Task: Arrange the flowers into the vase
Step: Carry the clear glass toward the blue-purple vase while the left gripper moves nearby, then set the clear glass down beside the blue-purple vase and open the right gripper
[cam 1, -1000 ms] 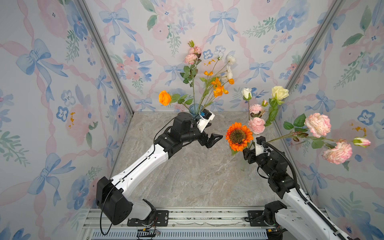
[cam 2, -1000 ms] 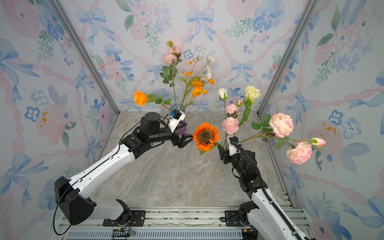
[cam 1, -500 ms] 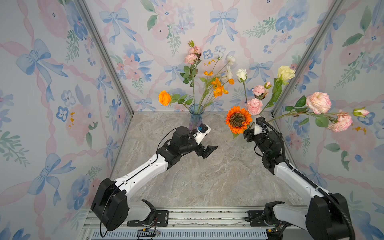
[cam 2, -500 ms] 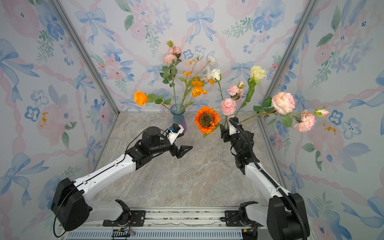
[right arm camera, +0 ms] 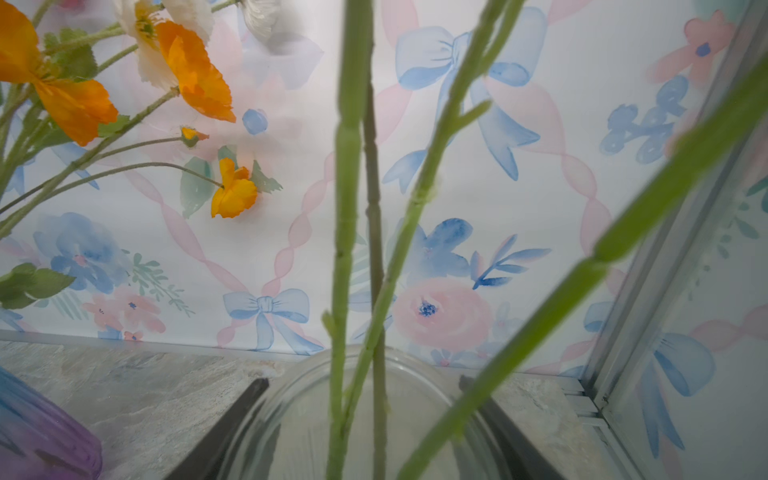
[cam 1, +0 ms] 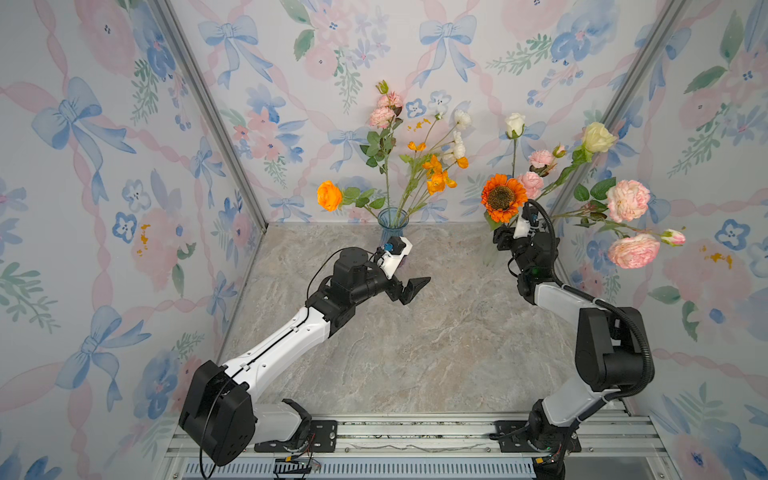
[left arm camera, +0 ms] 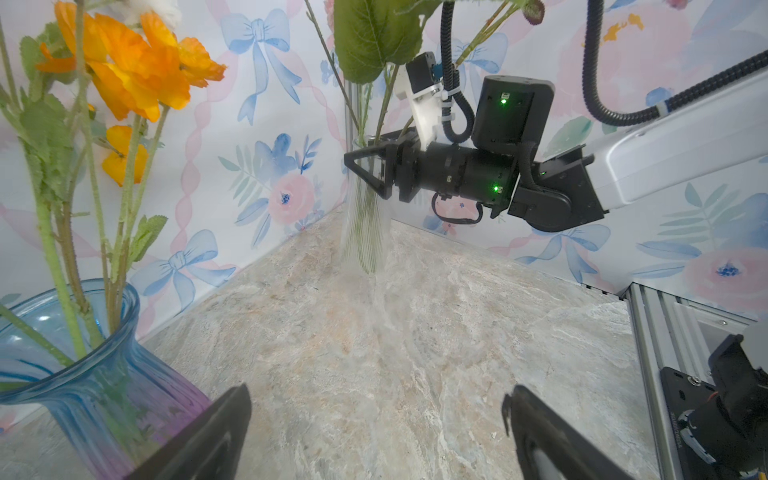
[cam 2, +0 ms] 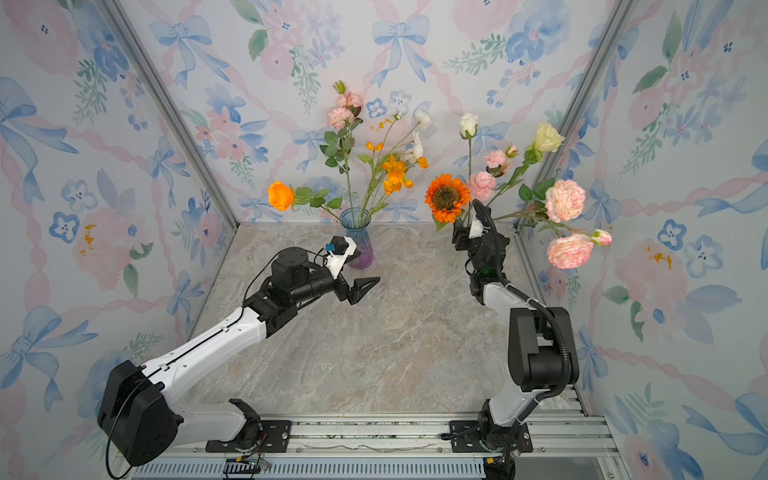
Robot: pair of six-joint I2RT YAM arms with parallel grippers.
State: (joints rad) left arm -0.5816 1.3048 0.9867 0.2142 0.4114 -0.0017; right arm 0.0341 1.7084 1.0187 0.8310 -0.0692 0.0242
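Right fingers point(right arm camera: 224, 436) clamping clear vase point(left arm camera: 365, 237), seemingly moved forward, left fingers point(left arm camera: 212, 436) spread, withdrawn.

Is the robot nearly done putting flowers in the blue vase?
About halfway. Done: the orange rose, orange poppies and pink carnations stand in the blue vase. In hand: the right claw is shut on a clear glass vase that holds the sunflower and the pink, white and cream blooms. Left: those stems have not reached the blue vase yet, and the left claw is open and empty.
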